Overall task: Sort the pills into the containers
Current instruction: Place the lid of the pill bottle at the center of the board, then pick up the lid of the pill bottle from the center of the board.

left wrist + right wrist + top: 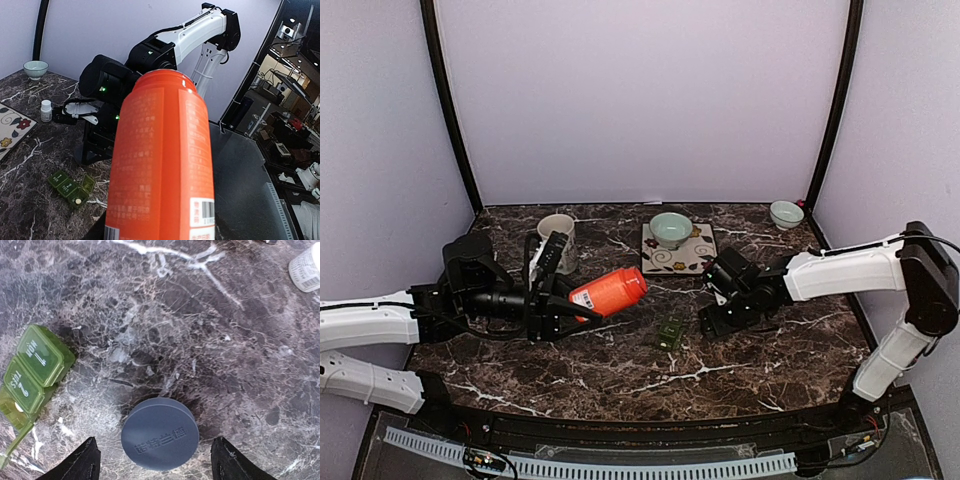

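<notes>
- Tabletop (770,370), marbled: carrying every item below except the bottle
- Orange bottle (612,291): your left pincer (572,303) is clenching its labelled end and holding it tilted above the tabletop, left of the containers; whether its mouth is open is not showing
- Right pincer (155,440): released, fingers hanging apart either side of a grey-blue cap (160,432) that is lying flat and untouched; likely the bottle's cap, so uncapping is looking done
- Containers (35,370), dark green strip: lying just beside the cap, between both arms; two lids are sitting shut, the end one is standing open
- Pill (77,200): one pale piece seems to be resting in the open compartment; you are facing most of the sorting yet
</notes>
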Tool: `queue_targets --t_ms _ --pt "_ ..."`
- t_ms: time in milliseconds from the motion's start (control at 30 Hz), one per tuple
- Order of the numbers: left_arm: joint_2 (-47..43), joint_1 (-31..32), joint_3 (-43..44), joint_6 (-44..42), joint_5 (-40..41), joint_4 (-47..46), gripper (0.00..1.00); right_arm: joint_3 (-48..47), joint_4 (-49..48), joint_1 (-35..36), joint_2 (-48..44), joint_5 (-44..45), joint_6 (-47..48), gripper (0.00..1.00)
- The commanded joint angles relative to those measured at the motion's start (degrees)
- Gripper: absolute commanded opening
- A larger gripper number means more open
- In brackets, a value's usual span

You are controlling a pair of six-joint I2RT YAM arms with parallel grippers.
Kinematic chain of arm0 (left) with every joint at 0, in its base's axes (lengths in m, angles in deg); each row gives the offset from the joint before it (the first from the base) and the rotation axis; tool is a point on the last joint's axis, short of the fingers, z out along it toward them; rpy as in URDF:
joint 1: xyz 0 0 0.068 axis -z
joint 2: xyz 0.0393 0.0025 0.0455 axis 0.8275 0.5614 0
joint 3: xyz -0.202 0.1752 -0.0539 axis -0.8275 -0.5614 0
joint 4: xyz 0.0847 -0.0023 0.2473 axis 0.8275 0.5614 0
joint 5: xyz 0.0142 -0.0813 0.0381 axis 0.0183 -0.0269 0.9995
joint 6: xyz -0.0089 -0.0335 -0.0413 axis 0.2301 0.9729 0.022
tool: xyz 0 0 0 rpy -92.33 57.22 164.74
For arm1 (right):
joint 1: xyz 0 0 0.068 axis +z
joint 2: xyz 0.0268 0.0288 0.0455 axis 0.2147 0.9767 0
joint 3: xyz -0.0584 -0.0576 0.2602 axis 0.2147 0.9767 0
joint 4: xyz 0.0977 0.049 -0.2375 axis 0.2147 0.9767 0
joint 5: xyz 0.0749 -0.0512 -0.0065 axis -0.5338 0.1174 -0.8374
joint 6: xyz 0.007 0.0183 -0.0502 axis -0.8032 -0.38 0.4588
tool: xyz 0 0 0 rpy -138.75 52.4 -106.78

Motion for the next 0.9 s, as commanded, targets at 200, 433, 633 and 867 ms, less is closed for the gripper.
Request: queue_targets --t_ms 200,433,633,867 --pt "-0.50 -0.15 2.28 -1.20 -1.77 -0.72 0.00 -2.09 1.37 -1.46 3.90 -4.28 3.43 0.77" --pt "-0.41 -0.16 2.36 -1.37 -2.05 -0.38 0.00 -2.36 0.86 -2.20 5.23 -4.98 4.05 0.74" --pt "-0.33 -0.16 2.46 -1.62 -2.12 0.08 0.00 -2.55 0.86 -2.90 6.16 -5.61 4.97 0.68" --pt "0.03 -0.16 2.54 -1.62 -2.34 0.34 0.00 -3.08 0.85 -3.66 7.15 -6.92 6.41 0.47"
